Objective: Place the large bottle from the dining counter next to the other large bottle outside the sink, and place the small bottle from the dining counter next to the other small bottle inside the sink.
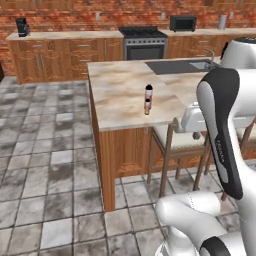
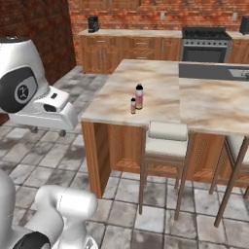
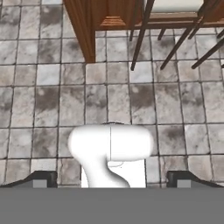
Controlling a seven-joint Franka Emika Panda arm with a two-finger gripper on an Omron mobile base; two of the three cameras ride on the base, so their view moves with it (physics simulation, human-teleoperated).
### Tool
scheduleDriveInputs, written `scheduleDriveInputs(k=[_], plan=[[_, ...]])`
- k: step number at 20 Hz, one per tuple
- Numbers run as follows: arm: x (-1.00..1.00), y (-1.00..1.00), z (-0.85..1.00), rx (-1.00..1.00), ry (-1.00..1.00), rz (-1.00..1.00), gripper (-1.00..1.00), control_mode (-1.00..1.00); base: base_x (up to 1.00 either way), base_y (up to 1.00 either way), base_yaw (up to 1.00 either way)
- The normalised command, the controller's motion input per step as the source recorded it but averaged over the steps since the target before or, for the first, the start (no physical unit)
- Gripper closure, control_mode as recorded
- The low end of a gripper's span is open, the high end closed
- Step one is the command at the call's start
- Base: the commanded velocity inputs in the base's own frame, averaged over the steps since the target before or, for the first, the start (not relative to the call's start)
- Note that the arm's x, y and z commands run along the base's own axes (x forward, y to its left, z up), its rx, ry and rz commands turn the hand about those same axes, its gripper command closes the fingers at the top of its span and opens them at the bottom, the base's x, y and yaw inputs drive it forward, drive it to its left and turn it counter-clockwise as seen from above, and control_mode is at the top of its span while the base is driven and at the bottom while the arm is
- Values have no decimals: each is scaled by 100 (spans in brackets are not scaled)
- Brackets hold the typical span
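Note:
On the dining counter [image 1: 120, 95] [image 2: 160, 92] the large bottle [image 1: 148, 91] [image 2: 139, 96] stands upright, dark-capped, with a pink body. The small bottle [image 1: 147, 106] [image 2: 133, 105] stands just in front of it, close beside it. Farther along the same top lies the sink [image 1: 202, 65] [image 2: 241, 74] in its dark surround, with a tap [image 1: 212, 54]. My gripper [image 3: 111, 179] [image 2: 48, 130] is open and holds nothing. It hangs in front of the counter, well short of the bottles, pointing down at the tiled floor. The other large bottle and the other small bottle are out of view.
Wooden stools [image 1: 172, 137] [image 2: 165, 138] with pale cushions stand against the counter's near side, and their legs [image 3: 144, 35] show in the hand view. A stove [image 1: 144, 42] [image 2: 205, 41], a microwave [image 1: 182, 23] and a coffee machine [image 1: 21, 26] line the back wall.

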Motion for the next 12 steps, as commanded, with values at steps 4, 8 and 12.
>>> scheduleDriveInputs(k=[4,8,12], plan=[[0,0,0,0,0,0,-100,100,42,14,-2],[0,0,0,0,0,0,-100,100,90,24,0],[0,0,0,0,0,0,-100,100,94,15,0]])
